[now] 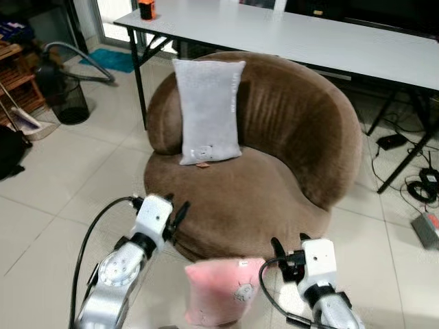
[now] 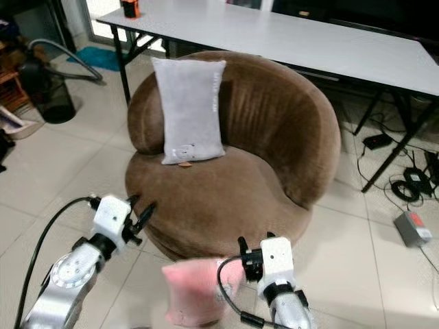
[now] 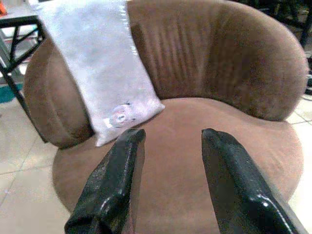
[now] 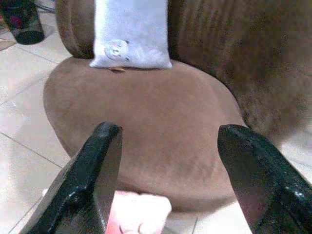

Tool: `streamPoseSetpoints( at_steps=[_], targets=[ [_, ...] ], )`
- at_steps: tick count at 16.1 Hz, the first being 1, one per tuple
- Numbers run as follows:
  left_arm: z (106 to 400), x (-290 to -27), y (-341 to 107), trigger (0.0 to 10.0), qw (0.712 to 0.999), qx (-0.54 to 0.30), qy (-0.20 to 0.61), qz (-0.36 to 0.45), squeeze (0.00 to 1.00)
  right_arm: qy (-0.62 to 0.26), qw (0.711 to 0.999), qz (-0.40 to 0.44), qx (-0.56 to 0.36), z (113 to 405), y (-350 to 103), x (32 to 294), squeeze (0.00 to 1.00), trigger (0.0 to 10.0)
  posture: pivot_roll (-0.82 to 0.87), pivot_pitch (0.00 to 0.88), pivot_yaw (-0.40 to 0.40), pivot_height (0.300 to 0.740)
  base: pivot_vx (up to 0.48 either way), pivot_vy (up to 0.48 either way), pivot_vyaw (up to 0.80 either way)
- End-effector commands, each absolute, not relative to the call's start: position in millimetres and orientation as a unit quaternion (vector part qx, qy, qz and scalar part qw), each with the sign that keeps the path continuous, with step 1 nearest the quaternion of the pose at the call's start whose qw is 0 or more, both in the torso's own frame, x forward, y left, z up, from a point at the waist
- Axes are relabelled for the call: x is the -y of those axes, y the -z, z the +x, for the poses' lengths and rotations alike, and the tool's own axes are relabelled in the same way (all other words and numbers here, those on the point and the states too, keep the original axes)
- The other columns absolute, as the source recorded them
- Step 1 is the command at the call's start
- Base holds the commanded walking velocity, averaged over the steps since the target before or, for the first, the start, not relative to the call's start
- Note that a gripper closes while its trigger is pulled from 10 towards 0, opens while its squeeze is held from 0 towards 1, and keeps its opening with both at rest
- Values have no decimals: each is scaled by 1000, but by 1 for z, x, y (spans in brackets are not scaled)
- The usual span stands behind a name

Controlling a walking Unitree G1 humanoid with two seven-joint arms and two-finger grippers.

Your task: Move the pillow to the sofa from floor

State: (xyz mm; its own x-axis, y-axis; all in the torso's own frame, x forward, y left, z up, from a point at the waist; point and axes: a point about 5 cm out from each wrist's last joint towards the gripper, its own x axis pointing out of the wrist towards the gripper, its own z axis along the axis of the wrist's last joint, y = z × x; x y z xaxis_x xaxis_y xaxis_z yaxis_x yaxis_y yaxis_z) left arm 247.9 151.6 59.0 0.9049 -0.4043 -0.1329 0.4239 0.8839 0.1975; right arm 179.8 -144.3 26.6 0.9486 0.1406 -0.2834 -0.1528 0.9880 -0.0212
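A pink pillow (image 1: 219, 289) lies on the tiled floor just in front of the brown round sofa (image 1: 274, 185), between my two arms. A grey pillow (image 1: 208, 110) leans upright against the sofa's backrest. My left gripper (image 1: 175, 209) hovers at the sofa's front left edge, open and empty; in the left wrist view its fingers (image 3: 122, 165) point at the seat. My right gripper (image 1: 288, 245) is just right of the pink pillow, open and empty. In the right wrist view the pink pillow (image 4: 139, 214) shows low between its fingers (image 4: 97, 161).
A long white table (image 1: 309, 34) stands behind the sofa with an orange object (image 1: 147, 9) on it. A black bin (image 1: 65, 96) and a hose are at the left. Cables (image 1: 418, 185) and a power strip (image 1: 426, 229) lie on the floor at the right.
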Motion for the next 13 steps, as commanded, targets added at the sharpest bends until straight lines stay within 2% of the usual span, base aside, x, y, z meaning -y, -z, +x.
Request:
streamPoseSetpoints(
  at_steps=[1, 7, 11, 13],
  targets=[
    [250, -148, -62, 10000, 970, -19, 213, 114, 0, -61, 989, -4, -137, 180, -28, 149, 0, 10000, 57, 42, -36, 726, 0, 0, 0],
    [247, -146, -62, 10000, 973, -15, 213, 87, 0, -17, 997, 4, -78, 192, -43, 159, 0, 10000, 62, 42, -48, 676, 0, 0, 0],
    [246, -147, -62, 10000, 976, -11, 203, 85, 0, 54, 998, 6, -32, 219, -55, 175, 0, 10000, 75, 45, -61, 641, 0, 0, 0],
    [246, -147, -63, 10000, 976, -7, 200, 86, 0, 60, 998, 10, -29, 225, -55, 177, 0, 10000, 77, 43, -65, 626, 0, 0, 0]
  ],
)
